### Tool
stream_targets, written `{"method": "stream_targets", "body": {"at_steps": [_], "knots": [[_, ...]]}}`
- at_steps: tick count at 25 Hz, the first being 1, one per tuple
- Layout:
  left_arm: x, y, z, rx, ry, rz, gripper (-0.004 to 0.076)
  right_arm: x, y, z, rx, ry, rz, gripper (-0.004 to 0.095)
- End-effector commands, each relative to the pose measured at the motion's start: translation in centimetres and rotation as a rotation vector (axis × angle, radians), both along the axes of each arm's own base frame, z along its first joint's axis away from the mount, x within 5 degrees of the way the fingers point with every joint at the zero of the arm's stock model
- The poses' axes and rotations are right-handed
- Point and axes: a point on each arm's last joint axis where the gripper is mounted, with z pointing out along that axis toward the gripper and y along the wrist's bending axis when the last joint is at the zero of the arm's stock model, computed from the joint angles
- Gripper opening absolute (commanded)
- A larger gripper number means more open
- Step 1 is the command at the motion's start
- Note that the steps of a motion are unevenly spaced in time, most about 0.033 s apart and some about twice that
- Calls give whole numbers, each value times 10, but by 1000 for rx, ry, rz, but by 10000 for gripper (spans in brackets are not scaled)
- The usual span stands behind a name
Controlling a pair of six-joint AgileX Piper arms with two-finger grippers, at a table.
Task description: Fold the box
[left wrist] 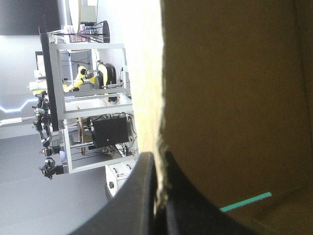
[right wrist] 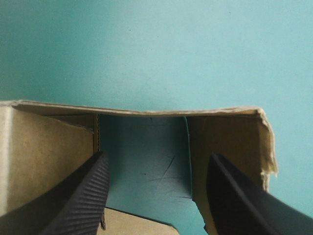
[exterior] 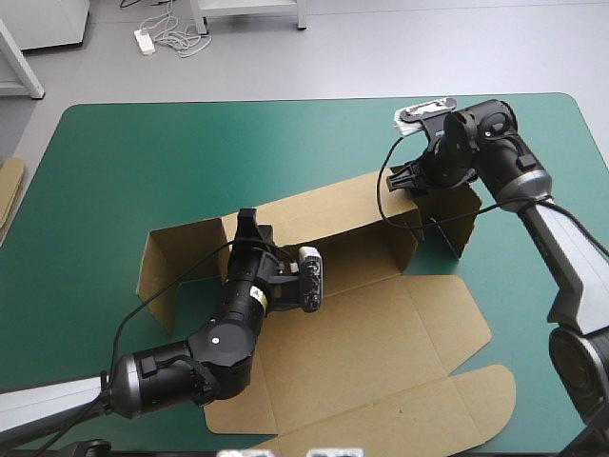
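Observation:
The brown box [exterior: 381, 343] lies in the middle of the table, its lid panel flat toward the near edge and its far wall and both end flaps raised. My left gripper [exterior: 249, 226] pinches the top edge of the far wall at its left end. In the left wrist view the black fingers of that gripper [left wrist: 159, 188] are all but shut on the board [left wrist: 234, 98]. My right gripper [exterior: 406, 181] hovers at the wall's right end, by the upright right flap. Seen from the right wrist, this gripper [right wrist: 157, 157] is open, and the box wall's thin edge [right wrist: 137, 111] runs across just ahead of its tips.
An edge of more brown board [exterior: 9, 190] shows at the table's left edge. Teal-green cover [exterior: 143, 143] lies bare beyond the box, toward the far edge and the left.

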Motion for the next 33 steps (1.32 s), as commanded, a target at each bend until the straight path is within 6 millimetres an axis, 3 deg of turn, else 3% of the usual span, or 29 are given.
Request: {"method": "stream_targets", "body": {"at_steps": [1,17,21,26,33], "knots": [[-1,0,14,-52,-25,-7,-9,-7,-5,26,23,-104,-1,540],[-1,0,14,-52,-25,-7,-9,-9,-5,25,21,-74,-3,532],[-1,0,14,-53,-25,-10,-9,-12,-3,23,40,-37,9,380],[-1,0,14,-50,-26,-9,-9,-19,-3,32,65,-57,23,-6],[-1,0,14,-52,-25,-8,-9,-29,-10,58,78,-167,4,-19]]}}
